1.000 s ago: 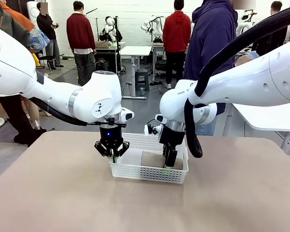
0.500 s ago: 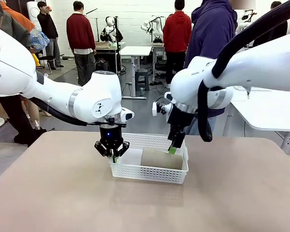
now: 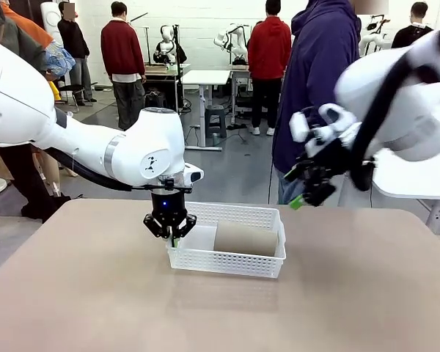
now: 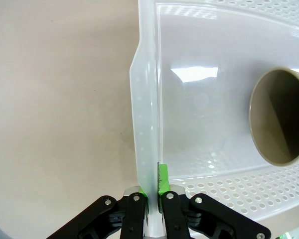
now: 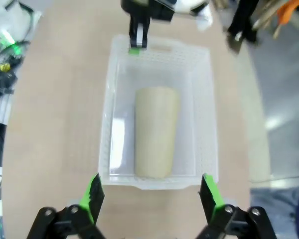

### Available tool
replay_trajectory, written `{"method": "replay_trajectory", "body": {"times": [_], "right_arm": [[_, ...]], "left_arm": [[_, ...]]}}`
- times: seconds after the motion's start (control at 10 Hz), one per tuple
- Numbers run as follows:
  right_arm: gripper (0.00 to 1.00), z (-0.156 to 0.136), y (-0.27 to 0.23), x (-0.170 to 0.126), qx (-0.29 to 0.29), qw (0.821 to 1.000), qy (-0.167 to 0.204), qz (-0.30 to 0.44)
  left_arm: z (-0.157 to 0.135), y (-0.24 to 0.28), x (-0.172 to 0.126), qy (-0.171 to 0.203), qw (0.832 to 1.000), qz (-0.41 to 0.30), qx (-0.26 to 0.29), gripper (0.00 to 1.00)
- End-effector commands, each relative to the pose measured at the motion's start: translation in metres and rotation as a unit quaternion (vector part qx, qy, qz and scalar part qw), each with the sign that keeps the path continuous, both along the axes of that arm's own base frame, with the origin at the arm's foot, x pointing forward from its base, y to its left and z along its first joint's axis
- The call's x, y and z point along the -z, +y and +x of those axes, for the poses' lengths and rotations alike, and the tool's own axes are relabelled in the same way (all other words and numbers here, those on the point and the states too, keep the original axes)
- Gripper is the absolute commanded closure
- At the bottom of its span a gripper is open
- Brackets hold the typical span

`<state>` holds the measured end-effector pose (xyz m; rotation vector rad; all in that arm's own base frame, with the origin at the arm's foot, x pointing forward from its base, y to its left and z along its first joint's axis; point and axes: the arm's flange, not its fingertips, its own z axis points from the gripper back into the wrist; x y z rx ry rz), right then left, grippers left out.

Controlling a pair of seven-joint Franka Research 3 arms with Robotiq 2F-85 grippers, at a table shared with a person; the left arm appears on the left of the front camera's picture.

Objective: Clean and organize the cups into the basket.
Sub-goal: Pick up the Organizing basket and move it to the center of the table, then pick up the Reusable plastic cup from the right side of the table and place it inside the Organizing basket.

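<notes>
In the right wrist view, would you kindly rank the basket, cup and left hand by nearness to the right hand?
1. The basket: near rim, just ahead.
2. The cup: inside it.
3. The left hand: on the far rim.

We've pulled the right gripper point(image 3: 308, 195) out of the basket point(image 3: 227, 262). A second ago it was down on the cup point(image 3: 246, 240); now it's high and off to the right, well clear of the rim. Its jaws stand wide apart, and the cup lies uncovered.
</notes>
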<state>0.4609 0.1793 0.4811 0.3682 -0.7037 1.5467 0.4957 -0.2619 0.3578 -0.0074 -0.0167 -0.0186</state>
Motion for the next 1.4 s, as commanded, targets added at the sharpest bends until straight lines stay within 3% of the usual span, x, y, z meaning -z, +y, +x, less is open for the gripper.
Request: {"method": "replay_trajectory", "body": {"times": [0.0, 0.2, 0.6, 1.1, 1.3], "right_arm": [[0.00, -0.030, -0.069, 0.010, -0.001, 0.997, -0.002, 0.082], [0.00, -0.041, -0.130, 0.018, 0.001, 0.987, 0.011, 0.158], [0.00, -0.064, -0.219, 0.060, 0.011, 0.966, 0.018, 0.259], [0.00, -0.070, -0.285, 0.128, 0.051, 0.937, 0.034, 0.343], [0.00, -0.067, -0.292, 0.140, 0.070, 0.939, 0.028, 0.336]], "left_arm": [[0.001, 0.000, -0.002, -0.003, 1.000, -0.001, 0.000, 1.00], [0.001, 0.000, -0.002, -0.003, 1.000, -0.001, 0.000, 1.00], [0.001, 0.000, -0.002, -0.003, 1.000, -0.001, 0.000, 1.00], [0.001, 0.000, -0.002, -0.003, 1.000, -0.001, 0.000, 1.00], [0.001, 0.000, -0.002, -0.003, 1.000, -0.001, 0.000, 1.00]]}}
